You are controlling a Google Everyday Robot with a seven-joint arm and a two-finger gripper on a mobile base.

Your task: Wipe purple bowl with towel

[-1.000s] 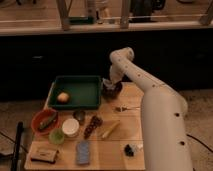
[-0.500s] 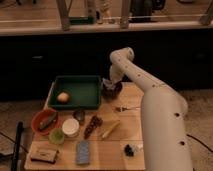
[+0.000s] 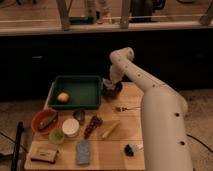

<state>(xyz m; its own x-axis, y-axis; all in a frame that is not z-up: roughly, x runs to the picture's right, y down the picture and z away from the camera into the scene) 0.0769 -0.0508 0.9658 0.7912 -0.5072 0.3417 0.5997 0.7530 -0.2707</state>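
Observation:
The dark purple bowl (image 3: 111,90) stands on the wooden table (image 3: 127,125) at its back edge, just right of the green tray (image 3: 75,79). My white arm reaches in from the right and bends down over the bowl. The gripper (image 3: 108,84) is at the bowl's rim, down into its opening. I cannot make out whether a towel is in the gripper. A folded blue cloth (image 3: 83,151) lies flat near the table's front edge, far from the gripper.
The tray holds an orange fruit (image 3: 63,97). A red bowl (image 3: 44,121), white cup (image 3: 70,127), small green cup (image 3: 56,136), metal cup (image 3: 79,116), brown item (image 3: 92,124), yellow item (image 3: 110,129), fork (image 3: 125,108), black object (image 3: 130,149) and brown block (image 3: 43,154) lie on the table.

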